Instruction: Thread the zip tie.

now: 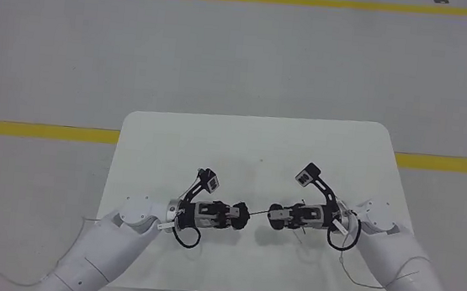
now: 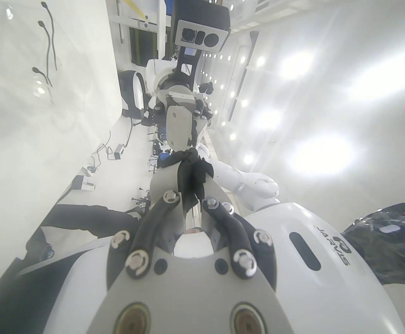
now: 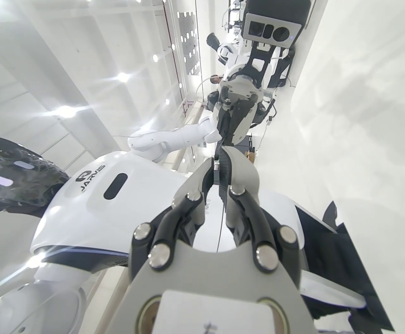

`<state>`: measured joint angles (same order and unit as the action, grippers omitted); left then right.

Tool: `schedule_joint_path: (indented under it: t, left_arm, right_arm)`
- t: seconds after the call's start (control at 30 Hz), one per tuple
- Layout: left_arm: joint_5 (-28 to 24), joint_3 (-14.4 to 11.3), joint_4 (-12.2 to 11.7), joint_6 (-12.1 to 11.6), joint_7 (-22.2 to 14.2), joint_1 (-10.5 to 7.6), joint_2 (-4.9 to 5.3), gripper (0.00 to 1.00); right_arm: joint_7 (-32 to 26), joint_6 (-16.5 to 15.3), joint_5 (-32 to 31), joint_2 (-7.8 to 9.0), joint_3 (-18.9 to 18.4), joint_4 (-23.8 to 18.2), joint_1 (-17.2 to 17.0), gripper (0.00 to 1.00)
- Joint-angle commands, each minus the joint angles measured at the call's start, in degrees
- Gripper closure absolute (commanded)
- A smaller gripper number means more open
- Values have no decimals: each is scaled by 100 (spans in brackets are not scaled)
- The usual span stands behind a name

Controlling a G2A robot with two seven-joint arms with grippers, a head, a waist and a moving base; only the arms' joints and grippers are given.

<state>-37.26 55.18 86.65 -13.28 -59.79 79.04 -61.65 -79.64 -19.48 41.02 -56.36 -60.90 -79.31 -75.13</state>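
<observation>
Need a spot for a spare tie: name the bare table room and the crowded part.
Bare: the table, far edge to midway, far corners included. Crowded: the near middle, where the left gripper and right gripper face each other, holding the zip tie.

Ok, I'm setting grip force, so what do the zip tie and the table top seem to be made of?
The zip tie looks like thin black plastic, probably flexible: a fine, nearly straight line, finish too small to judge. The table looks like smooth white matte board, maybe laminate: even colour, no grain.
</observation>
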Motion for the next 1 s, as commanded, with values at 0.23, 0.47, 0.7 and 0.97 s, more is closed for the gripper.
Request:
schedule_joint_path:
  t: [0.23,0.47,0.7,0.97]
  left_arm:
    - [0,0,0,0,0,0,0,100]
    - [0,0,0,0,0,0,0,100]
    - [0,0,0,0,0,0,0,100]
    - [0,0,0,0,0,0,0,100]
  right_arm:
    - [0,0,0,19,45,17,27,92]
    - [0,0,24,22,39,30,33,84]
    - [0,0,29,14,49,59,49,87]
    - [0,0,42,-4,73,113,80,87]
